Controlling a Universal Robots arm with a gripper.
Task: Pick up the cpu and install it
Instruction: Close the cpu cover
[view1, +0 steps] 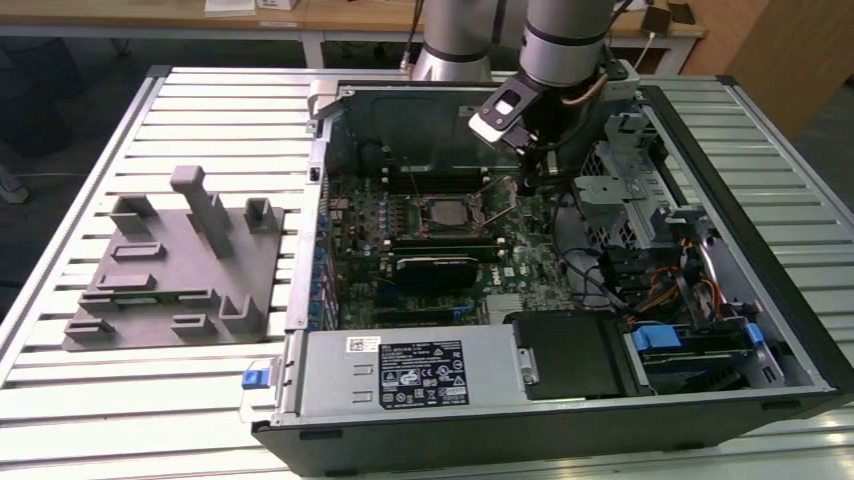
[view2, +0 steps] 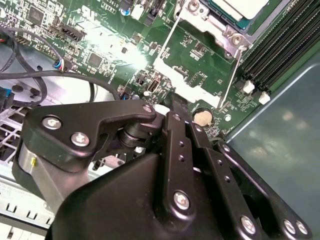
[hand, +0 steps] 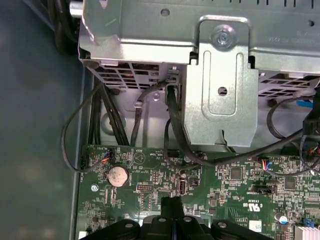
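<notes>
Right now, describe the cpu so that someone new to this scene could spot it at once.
Find the open computer case on the slatted table, then the green motherboard inside it. Near the board's middle is a metal-framed square socket beside the long dark memory slots, and the cpu lies in it. It is the one flat square with a silvery-white top.

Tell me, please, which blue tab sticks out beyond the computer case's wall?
The blue tab at the exterior view's left beside the power supply; the other blue tabs sit inside the case.

cpu (view2: 240, 7), silvery-white metal top, flat in the motherboard socket (partly cropped)
</notes>
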